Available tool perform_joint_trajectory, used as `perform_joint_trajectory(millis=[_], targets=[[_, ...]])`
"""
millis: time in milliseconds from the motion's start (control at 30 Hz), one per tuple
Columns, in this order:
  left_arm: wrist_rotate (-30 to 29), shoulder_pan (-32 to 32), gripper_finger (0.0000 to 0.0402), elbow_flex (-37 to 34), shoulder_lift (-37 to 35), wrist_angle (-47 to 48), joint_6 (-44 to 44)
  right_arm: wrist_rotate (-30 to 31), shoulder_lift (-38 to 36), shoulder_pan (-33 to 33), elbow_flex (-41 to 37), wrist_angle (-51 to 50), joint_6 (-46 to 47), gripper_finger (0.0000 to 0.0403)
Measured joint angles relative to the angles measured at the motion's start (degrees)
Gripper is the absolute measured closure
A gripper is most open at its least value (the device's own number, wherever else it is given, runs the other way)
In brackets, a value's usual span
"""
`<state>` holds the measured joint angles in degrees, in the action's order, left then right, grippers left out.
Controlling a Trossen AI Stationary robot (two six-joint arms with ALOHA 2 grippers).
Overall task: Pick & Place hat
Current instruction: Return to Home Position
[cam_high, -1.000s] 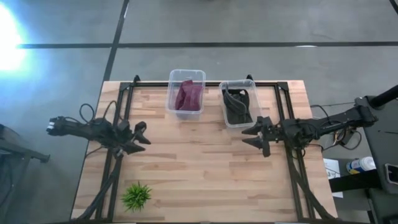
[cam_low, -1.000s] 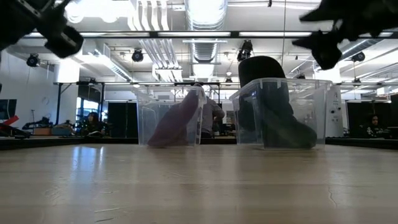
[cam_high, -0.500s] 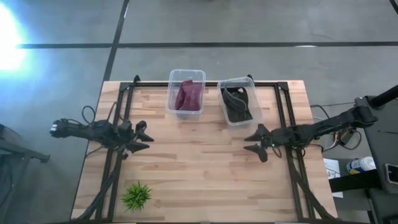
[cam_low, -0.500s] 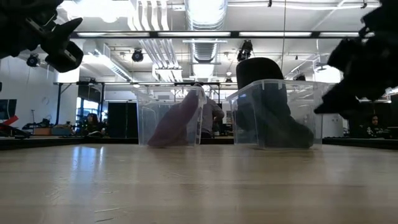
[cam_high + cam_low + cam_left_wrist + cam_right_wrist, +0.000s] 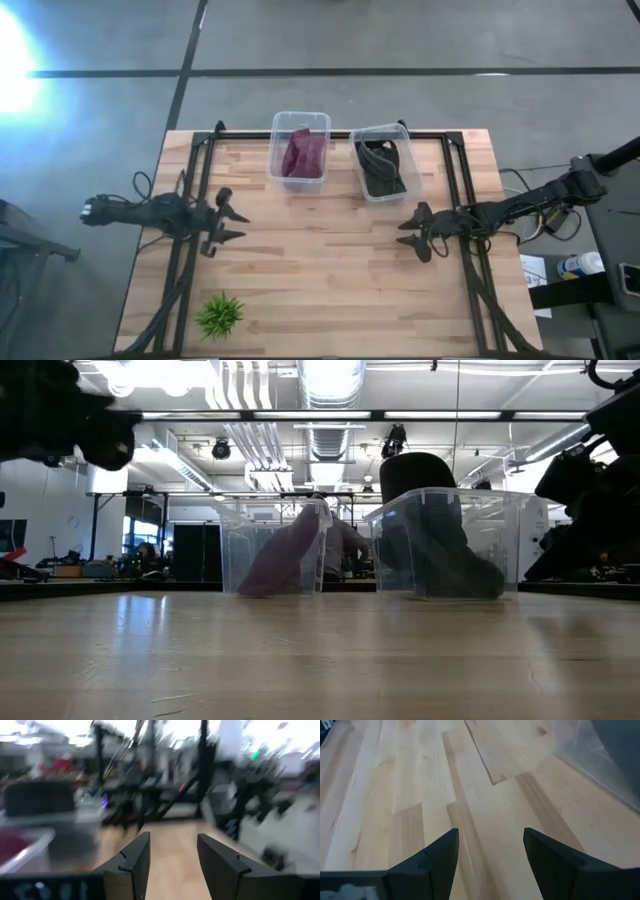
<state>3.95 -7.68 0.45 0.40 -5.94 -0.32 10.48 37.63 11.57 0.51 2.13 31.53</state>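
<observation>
A black hat lies inside the right clear bin at the table's far side; in the low view the hat fills that bin and rises above its rim. A maroon hat lies in the left clear bin and leans against its wall. My left gripper is open over the table's left side, holding nothing. My right gripper is open, near the table's right side, on the near side of the black hat's bin. Each wrist view shows open fingers, left and right.
A small green artificial plant stands near the table's near left corner. Black frame rails run along both sides of the wooden table. Bare wood lies between the two grippers and on the near side of the bins.
My right gripper has drawn back from the black hat's bin toward the table's near edge and come down lower, staying open. My left gripper has turned about its wrist and shifted slightly toward the table's middle. The black hat's bin has shifted a little.
</observation>
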Motion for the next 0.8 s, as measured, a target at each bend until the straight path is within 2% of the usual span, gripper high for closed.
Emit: perform_joint_trajectory(millis=[233, 600, 800], targets=[[4.53, 8.27, 0.0245, -0.02, -0.39, 3.88, -0.39, 0.0, -0.02, 0.02, 0.0, 0.03, 0.0, 0.0183], [4.04, 8.22, 0.0245, 0.07, 0.63, 4.0, -6.05, 0.0, -0.05, 0.02, 0.0, 0.02, -0.01, 0.0183], [4.0, 8.23, 0.0245, 0.09, 0.94, 4.03, -6.32, 0.0, -0.04, 0.02, 0.0, 0.02, -0.02, 0.0183]])
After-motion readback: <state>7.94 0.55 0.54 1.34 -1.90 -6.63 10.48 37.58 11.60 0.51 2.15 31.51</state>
